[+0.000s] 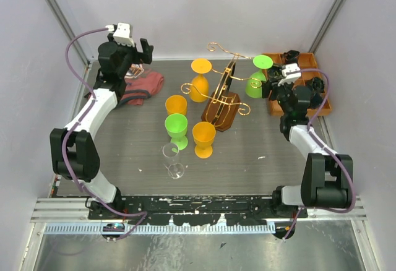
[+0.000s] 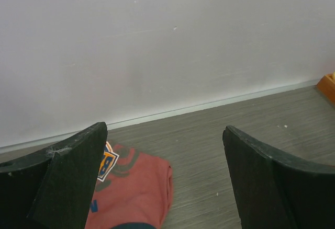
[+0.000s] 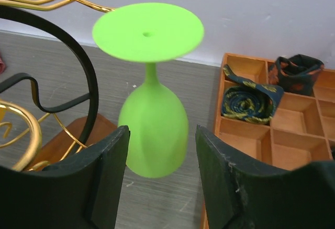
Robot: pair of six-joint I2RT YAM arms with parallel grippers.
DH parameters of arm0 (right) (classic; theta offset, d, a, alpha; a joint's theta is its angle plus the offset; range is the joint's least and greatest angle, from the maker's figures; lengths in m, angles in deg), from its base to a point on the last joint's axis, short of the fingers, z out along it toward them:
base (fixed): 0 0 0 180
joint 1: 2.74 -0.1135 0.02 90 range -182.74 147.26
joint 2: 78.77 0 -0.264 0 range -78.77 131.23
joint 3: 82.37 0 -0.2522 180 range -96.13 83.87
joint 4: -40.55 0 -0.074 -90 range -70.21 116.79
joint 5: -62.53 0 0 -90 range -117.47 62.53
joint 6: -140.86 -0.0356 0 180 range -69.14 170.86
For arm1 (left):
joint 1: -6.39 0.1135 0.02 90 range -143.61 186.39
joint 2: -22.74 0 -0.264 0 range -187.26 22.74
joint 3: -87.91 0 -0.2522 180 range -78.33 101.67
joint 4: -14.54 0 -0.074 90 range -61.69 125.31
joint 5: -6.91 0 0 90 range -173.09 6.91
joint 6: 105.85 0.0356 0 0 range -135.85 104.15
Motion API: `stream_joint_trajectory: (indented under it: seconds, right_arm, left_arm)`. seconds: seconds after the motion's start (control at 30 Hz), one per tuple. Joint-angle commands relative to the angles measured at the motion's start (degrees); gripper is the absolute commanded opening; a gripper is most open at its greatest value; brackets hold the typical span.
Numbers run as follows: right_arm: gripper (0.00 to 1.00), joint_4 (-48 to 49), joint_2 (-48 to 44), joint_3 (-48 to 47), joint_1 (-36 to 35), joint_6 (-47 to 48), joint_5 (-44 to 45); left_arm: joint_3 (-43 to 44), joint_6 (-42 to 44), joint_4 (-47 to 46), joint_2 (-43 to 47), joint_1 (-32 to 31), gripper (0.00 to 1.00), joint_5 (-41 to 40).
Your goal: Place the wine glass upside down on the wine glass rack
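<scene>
The wine glass rack (image 1: 223, 101), gold wire arms and a dark loop on a brown wooden base, stands mid-table. A green wine glass (image 1: 255, 80) hangs upside down at its right arm end, foot up. My right gripper (image 1: 268, 87) is open just right of it. In the right wrist view the green bowl (image 3: 153, 129) sits ahead of and between my fingers (image 3: 107, 161), with gaps on both sides. The rack's loop (image 3: 86, 67) is to the left. An orange glass (image 1: 199, 80) hangs upside down on the rack's left. My left gripper (image 1: 143, 53) is open and empty at the back left.
An orange (image 1: 176, 105), a green (image 1: 176, 127) and another orange glass (image 1: 203, 138) stand in front of the rack. A clear glass (image 1: 174, 161) is nearer still. A red cloth (image 1: 143, 86) lies under my left gripper, also in the left wrist view (image 2: 131, 192). An orange compartment tray (image 1: 309, 85) with rolled ties sits at the right.
</scene>
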Motion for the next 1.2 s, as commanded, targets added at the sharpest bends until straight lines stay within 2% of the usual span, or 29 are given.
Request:
stream_joint_trajectory:
  seconds: [0.0,0.23,0.37,0.47,0.67,0.9,1.17]
  right_arm:
    - [0.59,-1.39,-5.04,1.18,1.73,0.73,1.46]
    - [0.61,-13.66,-12.92,-2.61,2.01,2.02,3.25]
    - [0.71,-19.36,-15.78,-9.70,2.01,1.12,5.50]
    - [0.81,-25.83,-14.73,-17.60,2.02,-0.04,7.54]
    - [0.82,-38.15,-8.64,-32.54,2.01,-4.76,3.78]
    - [0.82,-40.18,-6.35,-35.54,2.01,-8.00,3.64]
    - [0.82,-41.79,-6.00,-35.26,2.05,-7.75,5.46]
  left_arm:
    - [3.44,-0.57,3.76,3.02,0.29,0.98,3.08]
    - [2.33,-0.46,7.91,4.38,0.34,0.98,5.18]
    - [0.51,0.21,12.02,5.52,0.34,0.98,7.39]
    - [-1.05,0.01,14.09,6.06,0.29,0.98,10.04]
    - [-3.94,-0.60,18.41,6.88,0.11,0.99,15.50]
    - [-10.15,2.03,20.35,10.29,-3.22,0.98,14.34]
    - [-10.62,5.25,25.54,10.25,-7.80,0.98,12.47]
